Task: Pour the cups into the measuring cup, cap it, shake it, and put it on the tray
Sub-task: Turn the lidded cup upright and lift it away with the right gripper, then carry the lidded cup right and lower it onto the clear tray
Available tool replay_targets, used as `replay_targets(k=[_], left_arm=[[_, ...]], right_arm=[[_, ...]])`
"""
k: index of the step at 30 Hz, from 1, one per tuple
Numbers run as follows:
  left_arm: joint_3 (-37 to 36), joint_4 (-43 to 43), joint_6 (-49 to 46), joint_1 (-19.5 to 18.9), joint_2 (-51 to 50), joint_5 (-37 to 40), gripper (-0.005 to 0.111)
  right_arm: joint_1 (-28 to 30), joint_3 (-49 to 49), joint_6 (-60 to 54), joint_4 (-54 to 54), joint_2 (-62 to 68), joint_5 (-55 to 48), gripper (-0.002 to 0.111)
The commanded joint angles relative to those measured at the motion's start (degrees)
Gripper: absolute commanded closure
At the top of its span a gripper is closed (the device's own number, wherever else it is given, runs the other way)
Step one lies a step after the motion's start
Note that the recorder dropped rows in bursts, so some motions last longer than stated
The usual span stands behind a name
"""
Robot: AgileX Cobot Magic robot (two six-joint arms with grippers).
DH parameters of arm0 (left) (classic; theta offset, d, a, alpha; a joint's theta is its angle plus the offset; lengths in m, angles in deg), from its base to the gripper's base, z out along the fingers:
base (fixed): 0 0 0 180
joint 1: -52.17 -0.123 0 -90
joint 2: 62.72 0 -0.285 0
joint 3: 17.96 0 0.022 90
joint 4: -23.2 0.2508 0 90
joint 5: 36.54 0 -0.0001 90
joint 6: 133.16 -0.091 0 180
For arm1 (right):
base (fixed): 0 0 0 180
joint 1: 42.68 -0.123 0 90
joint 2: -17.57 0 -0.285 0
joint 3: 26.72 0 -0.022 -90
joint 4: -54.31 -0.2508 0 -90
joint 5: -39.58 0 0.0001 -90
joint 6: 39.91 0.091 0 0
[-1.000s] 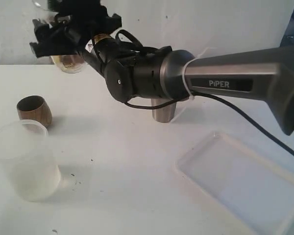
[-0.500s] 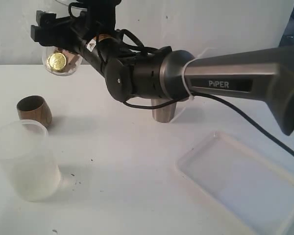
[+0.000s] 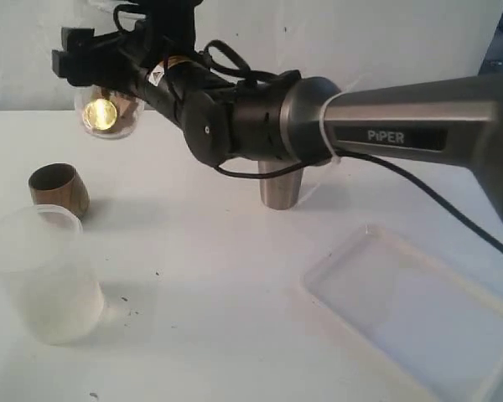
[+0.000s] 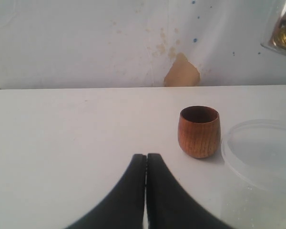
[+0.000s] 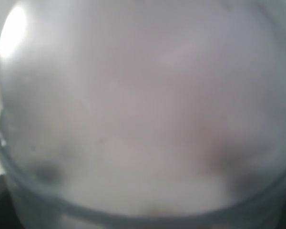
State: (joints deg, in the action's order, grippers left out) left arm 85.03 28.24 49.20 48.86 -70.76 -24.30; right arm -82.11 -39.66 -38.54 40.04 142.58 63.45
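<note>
The right gripper (image 3: 96, 71) is clamped on the measuring cup (image 3: 111, 117), held in the air above the far left of the white table (image 3: 235, 276); a round gold piece (image 3: 100, 113) shows inside it. Below stand the wooden cup (image 3: 60, 189) and, just beside it, the frosted cup (image 3: 42, 276), whose contents cannot be made out. The tray (image 3: 335, 266) lies well apart. The left gripper (image 4: 146, 160) has its jaws pressed together near the wooden cup.
</note>
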Motion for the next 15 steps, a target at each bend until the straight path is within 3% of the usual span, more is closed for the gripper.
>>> replay_targets(k=[1, 9, 15], left_arm=[[-0.2, -0.3, 0.2, 0.0, 0.3, -0.6, 0.106], [-0.2, -0.3, 0.2, 0.0, 0.3, -0.6, 0.106], [-0.2, -0.3, 0.2, 0.0, 0.3, -0.6, 0.106]], right_arm=[[0.0, 0.1, -10.9, 3.9, -6.2, -19.3, 0.108], [0.7, 21.0, -10.5, 3.8, -21.3, -9.0, 0.108], [6.0, 37.7, -11.8, 3.6, -33.4, -5.3, 0.108]])
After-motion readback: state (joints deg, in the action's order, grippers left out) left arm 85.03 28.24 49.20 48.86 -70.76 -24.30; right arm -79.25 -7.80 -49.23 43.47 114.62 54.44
